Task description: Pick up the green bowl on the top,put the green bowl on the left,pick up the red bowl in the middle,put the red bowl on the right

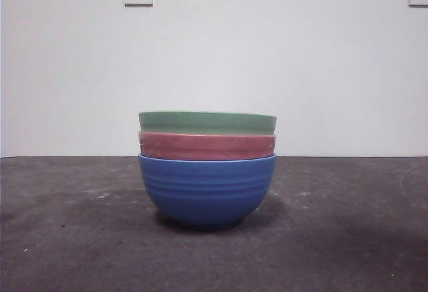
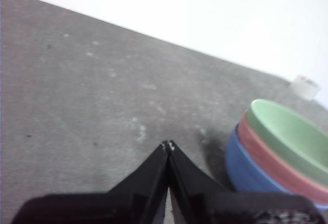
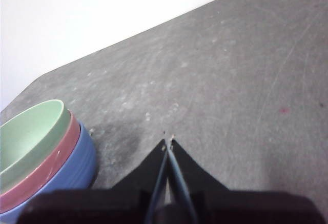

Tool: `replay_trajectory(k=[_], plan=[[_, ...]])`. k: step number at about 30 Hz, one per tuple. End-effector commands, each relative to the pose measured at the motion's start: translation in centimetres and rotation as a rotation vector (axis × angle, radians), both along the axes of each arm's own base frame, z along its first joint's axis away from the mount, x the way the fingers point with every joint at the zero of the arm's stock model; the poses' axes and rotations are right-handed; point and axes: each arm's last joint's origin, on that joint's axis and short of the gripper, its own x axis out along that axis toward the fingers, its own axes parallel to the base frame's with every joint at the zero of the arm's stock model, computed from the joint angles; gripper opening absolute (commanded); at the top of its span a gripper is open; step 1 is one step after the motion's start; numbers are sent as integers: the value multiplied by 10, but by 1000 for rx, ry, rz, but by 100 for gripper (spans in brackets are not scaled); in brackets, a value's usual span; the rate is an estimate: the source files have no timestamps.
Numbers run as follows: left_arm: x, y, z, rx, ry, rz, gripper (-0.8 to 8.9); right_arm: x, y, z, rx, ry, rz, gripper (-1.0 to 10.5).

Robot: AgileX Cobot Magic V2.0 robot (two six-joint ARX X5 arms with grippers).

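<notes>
Hovering: left gripper (image 2: 168, 145), right gripper (image 3: 167, 141) | jaws closed | beside green bowl (image 1: 207, 122)

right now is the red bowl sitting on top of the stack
No, the green bowl is on top; the red bowl sits in the middle, nested in the blue bowl.

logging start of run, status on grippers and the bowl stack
Left gripper and right gripper both shut, empty, beside the stack. Green bowl on top, red bowl nested in blue bowl. Nothing in the way.
</notes>
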Motion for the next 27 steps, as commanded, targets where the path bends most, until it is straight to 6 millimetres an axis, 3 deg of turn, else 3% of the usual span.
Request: replay_trajectory(k=[1, 14, 21, 27], plan=[[-1, 0, 4, -68, 15, 7, -6, -2, 0, 11, 42, -3, -7, -12], [-11, 1, 70, -56, 42, 45, -6, 0, 0, 88, 7, 37, -7, -11], [2, 0, 103, 19, 70, -30, -7, 17, 3, 124, -119, 100, 27, 0], [21, -2, 118, 96, 169, -119, -6, 32, 7, 150, -209, 169, 83, 1]])
